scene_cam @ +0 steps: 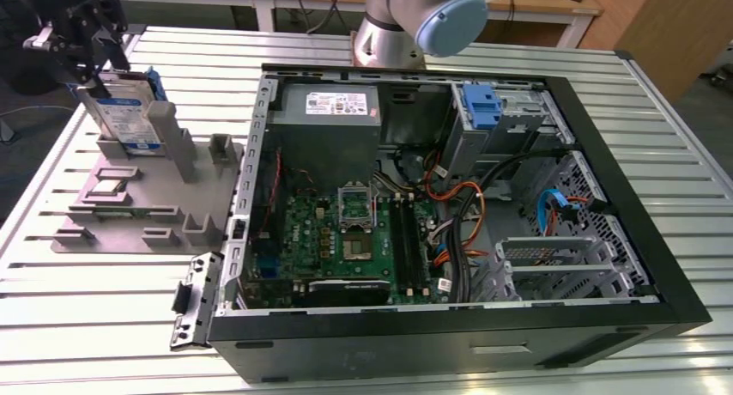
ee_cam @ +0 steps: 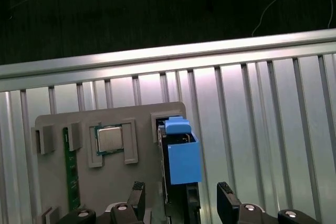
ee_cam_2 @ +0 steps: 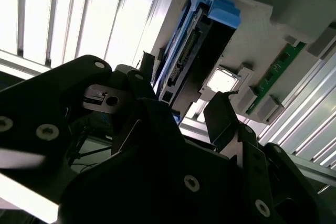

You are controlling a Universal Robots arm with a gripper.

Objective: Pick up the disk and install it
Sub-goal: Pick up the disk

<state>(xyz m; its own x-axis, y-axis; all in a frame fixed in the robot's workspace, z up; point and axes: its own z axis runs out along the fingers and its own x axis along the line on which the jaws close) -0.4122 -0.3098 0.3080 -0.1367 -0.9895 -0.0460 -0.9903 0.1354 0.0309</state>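
Closest in the first wrist view, we see the pincer (ee_cam: 181, 192) spread wide. Its fingers (ee_cam: 224, 188) stand on either side of the disk (ee_cam: 182, 156) with a clear gap on each side, and it grips nothing. The disk stands on edge in a slot of the grey fixture (ee_cam: 105, 184), with a blue rail uppermost. Near it on the fixture lie a processor chip (ee_cam: 110, 139) and, further along, a green memory stick (ee_cam: 71, 171). Beyond the fixture runs the slatted counter (ee_cam: 252, 129).

The second wrist view adds the disk's (ee_cam_2: 181, 61) connector edge between its blue rails, with the chip (ee_cam_2: 220, 81) just beside it.

The exterior view adds the wider scene. An open computer case (scene_cam: 435, 331) sits nearest. On the exterior view's left, the disk (scene_cam: 124, 116) shows its white label under the pincer (scene_cam: 92, 69). The arm's base (scene_cam: 396, 21) stands farthest back.
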